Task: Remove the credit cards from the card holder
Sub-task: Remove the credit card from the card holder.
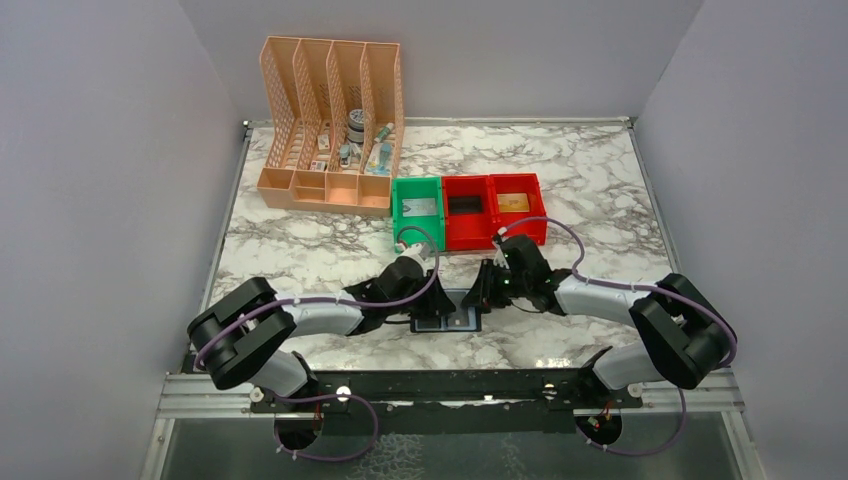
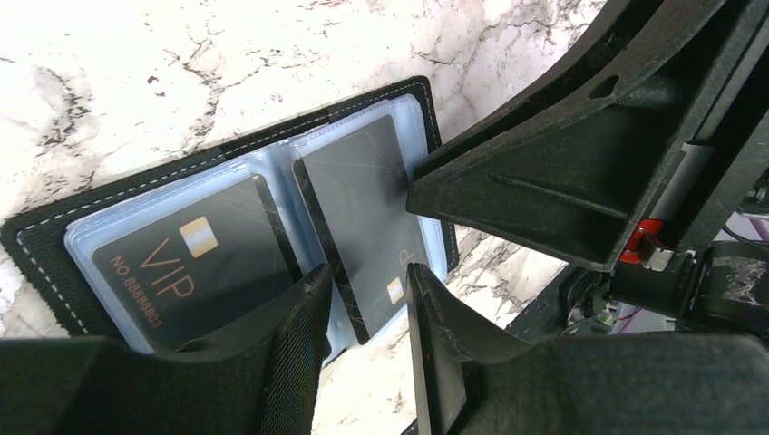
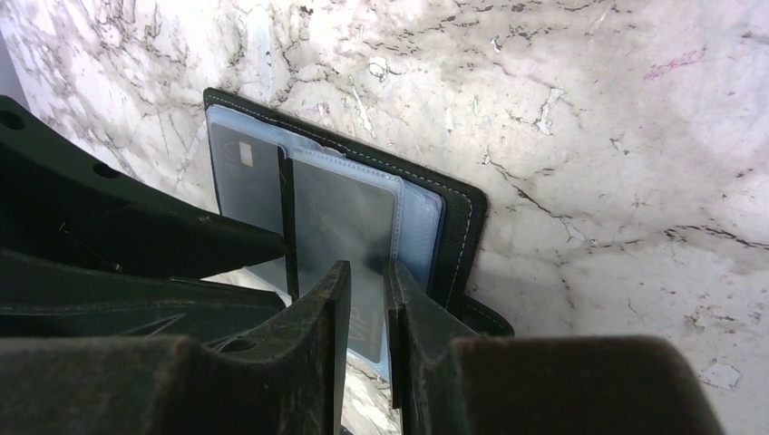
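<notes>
Left end effector (image 2: 367, 272): black fingers foremost in the left wrist view, set a little apart, with the near end of a dark credit card (image 2: 358, 199) lying in the gap. Whether the pads press on it cannot be told. Right end effector (image 3: 367, 265): fingers almost together, with one of the holder's clear sleeves and a dark card in the slit between them. An actual pinch cannot be made out. Card holder (image 1: 447, 320): black stitched bifold, open and flat on the marble worktop (image 1: 300, 250) at 6 o'clock by the near edge. It lies between the two end effectors, the left reaching in from 9 o'clock and the right from 3 o'clock. Contents: bluish clear sleeves. One panel holds a VIP card (image 2: 181, 263) with a gold chip. The adjoining panel holds the dark credit card, with one right finger tip resting at its outer edge. At 12 o'clock from the holder, a row of three touching bins: green bin (image 1: 397, 215) holding a pale card, middle red bin (image 1: 467, 238), and right red bin (image 1: 520, 232) holding a tan card. At 11 o'clock, peach lattice file organizer (image 1: 330, 120), upright, with small items in its slots.
</notes>
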Available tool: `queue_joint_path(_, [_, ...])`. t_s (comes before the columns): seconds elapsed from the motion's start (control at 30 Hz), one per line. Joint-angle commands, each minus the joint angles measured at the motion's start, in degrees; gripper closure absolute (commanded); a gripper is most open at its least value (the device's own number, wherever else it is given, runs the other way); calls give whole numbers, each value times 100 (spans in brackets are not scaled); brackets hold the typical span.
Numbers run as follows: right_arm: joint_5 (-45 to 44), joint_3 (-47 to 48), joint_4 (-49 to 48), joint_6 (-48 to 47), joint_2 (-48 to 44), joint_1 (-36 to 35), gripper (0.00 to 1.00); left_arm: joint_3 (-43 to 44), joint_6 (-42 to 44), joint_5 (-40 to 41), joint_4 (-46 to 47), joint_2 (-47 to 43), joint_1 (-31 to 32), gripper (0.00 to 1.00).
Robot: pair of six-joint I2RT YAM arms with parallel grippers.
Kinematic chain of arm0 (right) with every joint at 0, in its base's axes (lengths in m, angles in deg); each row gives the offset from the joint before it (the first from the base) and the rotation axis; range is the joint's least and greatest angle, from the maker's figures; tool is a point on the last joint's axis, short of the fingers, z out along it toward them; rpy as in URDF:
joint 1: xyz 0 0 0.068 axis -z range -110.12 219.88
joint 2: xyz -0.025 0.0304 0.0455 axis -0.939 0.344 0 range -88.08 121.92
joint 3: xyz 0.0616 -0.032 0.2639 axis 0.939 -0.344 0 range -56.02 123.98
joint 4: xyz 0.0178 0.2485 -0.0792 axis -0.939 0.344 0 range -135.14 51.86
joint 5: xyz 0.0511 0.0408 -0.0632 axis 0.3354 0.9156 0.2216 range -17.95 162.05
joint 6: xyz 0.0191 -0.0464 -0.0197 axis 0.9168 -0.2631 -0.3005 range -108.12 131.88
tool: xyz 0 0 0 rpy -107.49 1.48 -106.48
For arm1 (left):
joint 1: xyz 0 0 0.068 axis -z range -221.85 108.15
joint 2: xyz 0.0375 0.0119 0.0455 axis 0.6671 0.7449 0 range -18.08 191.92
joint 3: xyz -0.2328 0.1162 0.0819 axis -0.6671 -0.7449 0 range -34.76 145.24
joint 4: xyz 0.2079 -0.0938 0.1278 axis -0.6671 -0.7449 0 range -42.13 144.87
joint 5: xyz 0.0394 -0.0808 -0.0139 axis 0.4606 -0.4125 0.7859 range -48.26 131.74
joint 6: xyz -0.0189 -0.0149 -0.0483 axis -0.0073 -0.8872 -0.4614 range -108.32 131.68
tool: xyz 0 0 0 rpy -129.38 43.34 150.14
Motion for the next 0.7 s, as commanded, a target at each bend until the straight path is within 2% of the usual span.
queue_joint_path(0.0, [-541, -312, 437, -126, 158, 17, 78, -130, -94, 121, 84, -212, -141, 60])
queue_joint_path(0.13, [-511, -298, 423, -155, 166, 17, 79, -36, -79, -79, 76, -22, -199, 60])
queue_joint_path(0.43, [-494, -277, 387, -128, 158, 17, 79, 51, -168, -141, 91, 131, -198, 69])
queue_joint_path(0.6, [-524, -283, 400, -63, 173, 18, 80, 7, -355, -73, 189, 184, -193, 85])
queue_joint_path(0.67, [-558, -329, 340, 27, 183, 17, 81, 31, -369, -144, 239, 246, -196, 86])
